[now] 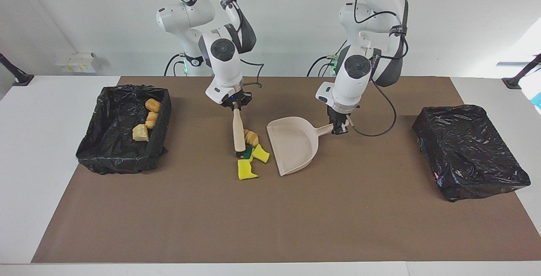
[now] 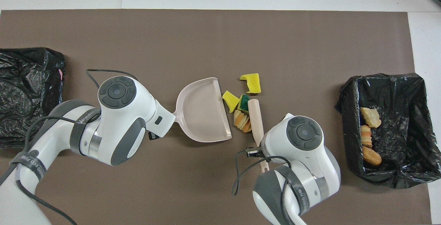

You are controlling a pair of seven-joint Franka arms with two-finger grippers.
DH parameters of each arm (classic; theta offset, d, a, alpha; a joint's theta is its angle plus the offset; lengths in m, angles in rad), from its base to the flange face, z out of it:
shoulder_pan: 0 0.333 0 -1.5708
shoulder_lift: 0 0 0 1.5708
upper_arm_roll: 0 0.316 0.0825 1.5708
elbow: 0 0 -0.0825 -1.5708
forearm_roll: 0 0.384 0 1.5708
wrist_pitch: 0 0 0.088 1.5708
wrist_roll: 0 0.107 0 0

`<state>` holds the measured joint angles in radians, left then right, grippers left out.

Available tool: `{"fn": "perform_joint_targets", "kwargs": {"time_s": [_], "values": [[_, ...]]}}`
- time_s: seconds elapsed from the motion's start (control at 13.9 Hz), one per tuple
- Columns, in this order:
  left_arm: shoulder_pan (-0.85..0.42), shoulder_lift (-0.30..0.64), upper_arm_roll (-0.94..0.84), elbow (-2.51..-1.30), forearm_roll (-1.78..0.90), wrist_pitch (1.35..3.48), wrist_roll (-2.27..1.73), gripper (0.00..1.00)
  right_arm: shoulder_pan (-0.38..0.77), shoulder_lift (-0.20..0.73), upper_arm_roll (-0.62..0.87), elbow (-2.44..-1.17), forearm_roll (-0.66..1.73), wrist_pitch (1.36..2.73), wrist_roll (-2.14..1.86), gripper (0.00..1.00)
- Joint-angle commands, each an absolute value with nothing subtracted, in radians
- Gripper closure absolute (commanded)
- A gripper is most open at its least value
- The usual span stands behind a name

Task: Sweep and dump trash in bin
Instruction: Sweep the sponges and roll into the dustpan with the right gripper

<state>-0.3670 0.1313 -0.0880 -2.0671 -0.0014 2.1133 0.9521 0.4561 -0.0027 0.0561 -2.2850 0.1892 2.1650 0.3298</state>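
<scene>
A: You had the bench [image 1: 270, 225] laid out with an open lined bin [image 1: 122, 157] well off from the right tool [image 1: 235, 106], toward the right arm's end, three bread pieces [image 1: 148, 120] already in it. A second black-wrapped bin [image 1: 469, 153] sat well off from the left tool [image 1: 339, 129], toward the left arm's end.

B: And what were the tools holding?

A: Your left tool was clamped narrow on the handle of the dustpan [image 1: 293, 145], its lip down on the mat. Your right tool was closed tight on the top of the brush [image 1: 238, 134], which hung just below it with the bristles down among the trash.

B: Where was the trash left to sweep?

A: Right at the brush head: a bread chunk [image 2: 242, 121] and a yellow sponge piece [image 2: 230, 99] pressed between brush and pan lip, a green-faced sponge piece [image 2: 244, 103] touching the brush, and one yellow piece [image 2: 251, 82] stray, just past the brush tip.

B: How would you expect it to handle?

A: Light and soft, I'd judge; it could tumble or squash, so push low with the bristles, don't pinch.
</scene>
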Motion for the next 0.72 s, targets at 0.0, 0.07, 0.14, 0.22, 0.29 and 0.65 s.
{"fn": "perform_joint_targets", "kwargs": {"time_s": [0.0,0.07,0.14,0.22,0.29,0.65], "values": [[-0.380,0.103,-0.077,-2.098,-0.015,2.138,0.951,1.00,0.514,0.018,0.060,-2.249,0.313,2.183,0.304,1.00],[-0.380,0.103,-0.077,-2.098,-0.014,2.137,0.951,1.00,0.531,0.020,0.060,-2.235,0.369,2.183,0.301,1.00],[-0.380,0.103,-0.077,-2.098,-0.014,2.137,0.953,1.00,0.561,0.029,0.060,-2.209,0.427,2.184,0.307,1.00],[-0.380,0.103,-0.077,-2.098,-0.014,2.137,0.953,1.00,0.578,0.043,0.060,-2.171,0.463,2.175,0.319,1.00],[-0.380,0.103,-0.077,-2.098,-0.015,2.137,0.953,1.00,0.577,0.044,0.058,-2.143,0.468,2.157,0.345,1.00],[-0.367,0.104,-0.078,-2.095,-0.017,2.140,0.950,1.00,0.479,0.015,0.046,-2.074,0.225,1.962,0.368,1.00]]}}
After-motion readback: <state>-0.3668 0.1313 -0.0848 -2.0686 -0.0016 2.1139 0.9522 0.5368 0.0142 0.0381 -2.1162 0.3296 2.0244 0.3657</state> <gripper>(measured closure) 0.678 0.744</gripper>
